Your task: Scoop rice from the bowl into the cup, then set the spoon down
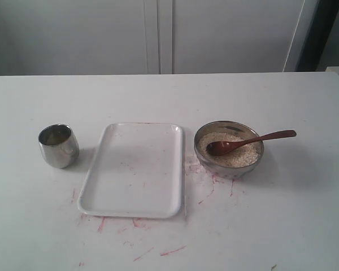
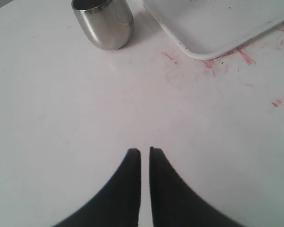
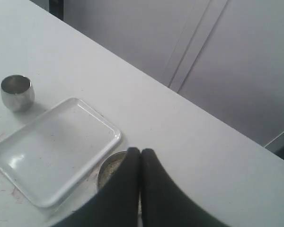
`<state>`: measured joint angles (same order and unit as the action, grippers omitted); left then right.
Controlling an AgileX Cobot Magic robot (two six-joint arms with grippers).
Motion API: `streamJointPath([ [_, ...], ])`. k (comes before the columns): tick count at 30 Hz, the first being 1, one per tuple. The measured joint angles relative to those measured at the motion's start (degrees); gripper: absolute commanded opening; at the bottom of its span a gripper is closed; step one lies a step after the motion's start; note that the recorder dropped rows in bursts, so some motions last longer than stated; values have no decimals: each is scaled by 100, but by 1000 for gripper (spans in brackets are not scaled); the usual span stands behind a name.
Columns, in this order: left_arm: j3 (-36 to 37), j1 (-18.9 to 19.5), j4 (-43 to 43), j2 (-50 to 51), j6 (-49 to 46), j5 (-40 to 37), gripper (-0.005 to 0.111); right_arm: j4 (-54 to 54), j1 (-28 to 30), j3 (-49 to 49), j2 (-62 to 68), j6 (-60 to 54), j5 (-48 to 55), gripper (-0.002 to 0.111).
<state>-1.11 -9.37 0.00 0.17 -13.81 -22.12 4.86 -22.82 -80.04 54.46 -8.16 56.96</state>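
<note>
Opening step, I'd say, with nothing lifted yet. The dark reddish-brown wooden spoon [image 1: 251, 141] lies in the round shiny metal bowl [image 1: 226, 168], scoop on the pale rice grains [image 1: 237, 157], handle over the rim. The right end effector [image 3: 140, 152] hangs high, clenched and empty, with the bowl below its tips. Next it must open and descend to the handle. The left end effector [image 2: 145, 151] is slightly open.
</note>
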Motion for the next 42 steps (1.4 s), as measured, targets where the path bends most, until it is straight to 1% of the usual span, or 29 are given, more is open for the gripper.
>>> streamJointPath([
  [2,0,0,0,0,0,0,14,0,0,63,0,-115,-14,0],
  [7,0,0,0,0,0,0,14,11,0,427,0,-803,-3,0],
  [16,0,0,0,0,0,0,14,41,0,965,443,-940,72,0],
  [18,0,0,0,0,0,0,14,202,0,1080,558,-940,-12,0],
  [22,0,0,0,0,0,0,14,890,0,1169,780,-940,-249,0],
  [25,0,0,0,0,0,0,14,1276,0,1169,1036,-940,-590,0],
  [27,0,0,0,0,0,0,14,1477,0,1169,1317,-940,-811,0],
  [30,0,0,0,0,0,0,14,2252,0,1169,1925,-952,-966,0],
  [32,0,0,0,0,0,0,14,2538,0,1183,2239,-952,-1017,0],
  [35,0,0,0,0,0,0,14,2609,0,1183,2560,-952,-1088,0],
  [39,0,0,0,0,0,0,14,2609,304,1183,2834,-952,-1235,0],
  [42,0,0,0,0,0,0,14,2609,705,1185,3031,-643,-1494,0],
])
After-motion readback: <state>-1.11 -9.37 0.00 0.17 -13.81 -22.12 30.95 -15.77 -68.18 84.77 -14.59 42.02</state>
